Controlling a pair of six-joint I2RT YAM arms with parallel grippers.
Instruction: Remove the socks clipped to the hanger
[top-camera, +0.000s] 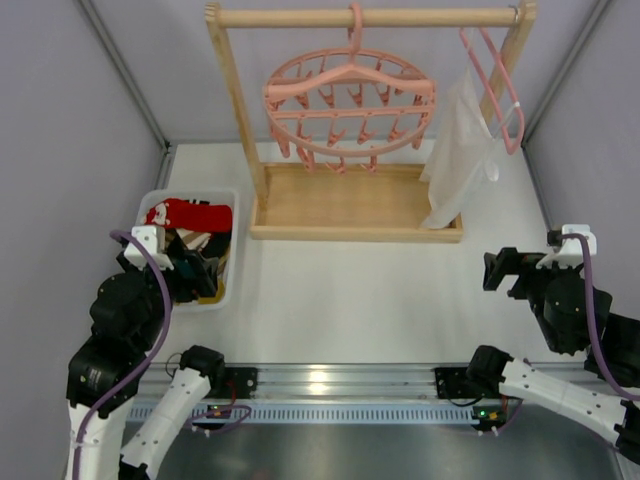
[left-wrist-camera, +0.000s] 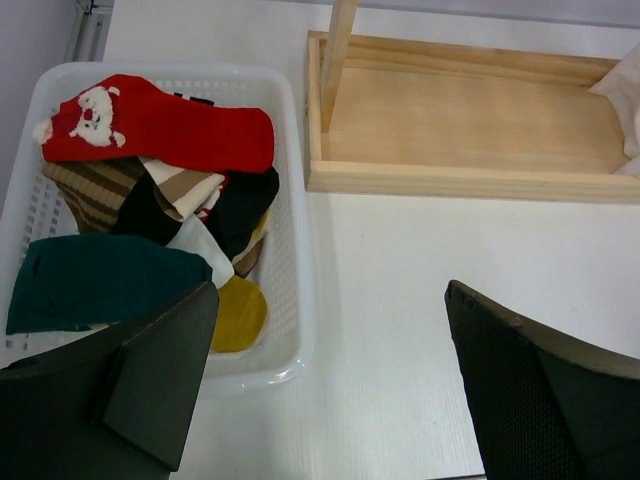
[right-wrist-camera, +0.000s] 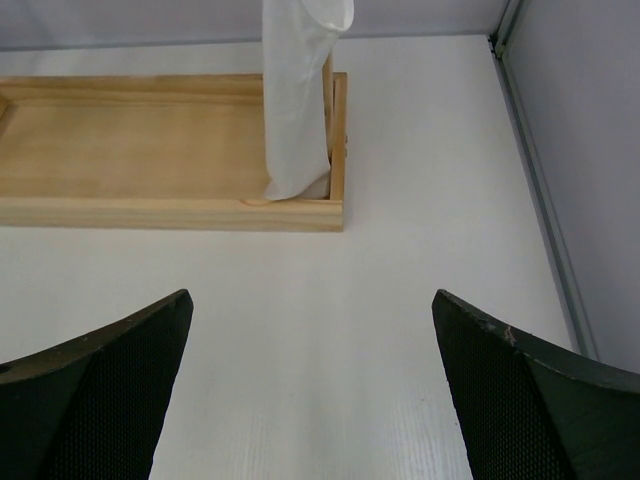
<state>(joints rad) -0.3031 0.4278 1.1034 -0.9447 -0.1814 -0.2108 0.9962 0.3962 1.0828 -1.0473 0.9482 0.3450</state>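
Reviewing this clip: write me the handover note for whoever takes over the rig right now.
Left gripper: open, empty, above the table beside the basket.
Right gripper: open, empty, above bare table in front of the wooden rack.
Round hanger: hooked on the rack's rod; no sock shows on any clip in the top view.
Socks: piled in the basket, with the red sock and teal sock on top.
Done: the unclipping appears complete.
Left: likely nothing; check the far-side clips. The white garment stays.
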